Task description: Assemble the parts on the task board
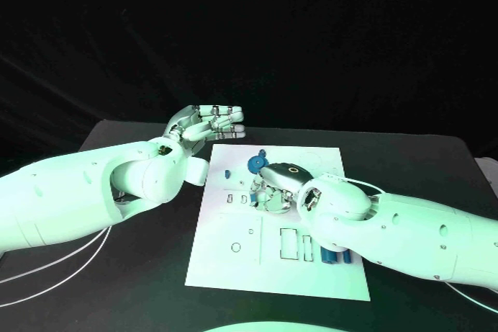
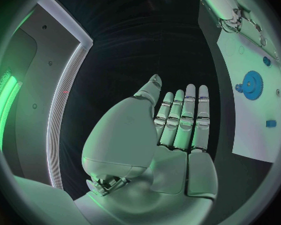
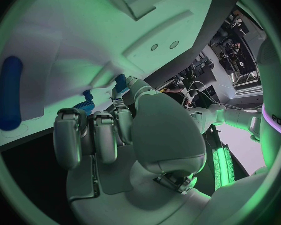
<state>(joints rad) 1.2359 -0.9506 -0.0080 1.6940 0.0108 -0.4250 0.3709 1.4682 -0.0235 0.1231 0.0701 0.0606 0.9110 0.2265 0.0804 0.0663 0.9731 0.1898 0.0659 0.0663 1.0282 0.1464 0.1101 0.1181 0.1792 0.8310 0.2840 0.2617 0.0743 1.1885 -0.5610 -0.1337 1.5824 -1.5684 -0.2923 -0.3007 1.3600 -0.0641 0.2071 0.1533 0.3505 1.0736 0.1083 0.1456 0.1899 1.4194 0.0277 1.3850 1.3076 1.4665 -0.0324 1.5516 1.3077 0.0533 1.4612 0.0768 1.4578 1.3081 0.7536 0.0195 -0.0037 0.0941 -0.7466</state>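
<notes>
Right hand (image 1: pixel 273 193) works above the board (image 1: pixel 301 159), fingers curled at a small blue part (image 3: pixel 120 82) near the gear (image 1: pixel 256 161); whether they pinch it cannot be told. Left hand (image 1: pixel 211 122) hovers off the board, fingers straight, pressed together, empty. Advice: seat the part squarely before letting go.

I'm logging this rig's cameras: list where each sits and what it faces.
Head view: from the robot's head, down at the task board; both arms, left hand raised beside the board.
Left wrist view: behind the open left hand.
Right wrist view: behind the right hand, at the board.
Shared: head and left wrist views show the blue gear.
</notes>
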